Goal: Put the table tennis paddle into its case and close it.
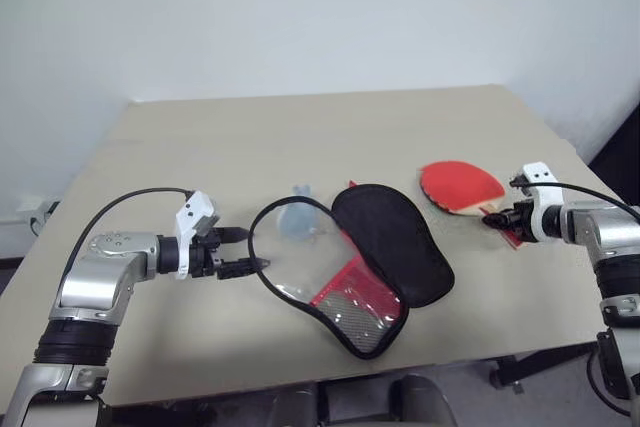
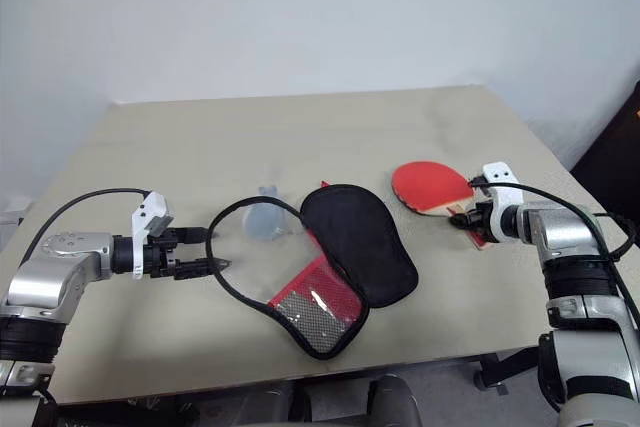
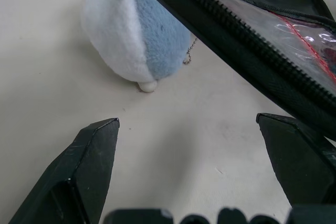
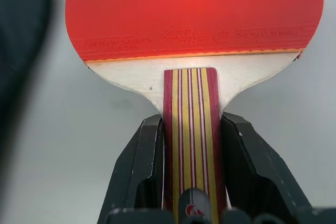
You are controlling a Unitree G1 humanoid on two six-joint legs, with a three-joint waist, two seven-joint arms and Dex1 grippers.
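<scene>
**Paddle gripped, case unzipped**

Case [image 1: 360,267] lies unzipped on the table [image 1: 200,147], nothing inside, just ahead of wide-open left gripper [image 1: 245,252]. Right gripper [image 4: 191,145] clamps the paddle [image 1: 460,187] by its striped handle, red face pointing away.

The table tennis paddle [image 4: 194,11] has a smooth, faintly glossy red rubber face and a striped wooden handle. The case [image 1: 390,242] pairs matt black fabric with shiny clear plastic, red mesh and a toothed zip. The toy [image 3: 134,32] looks plush. The bench [image 1: 200,147] is matt beige.
</scene>
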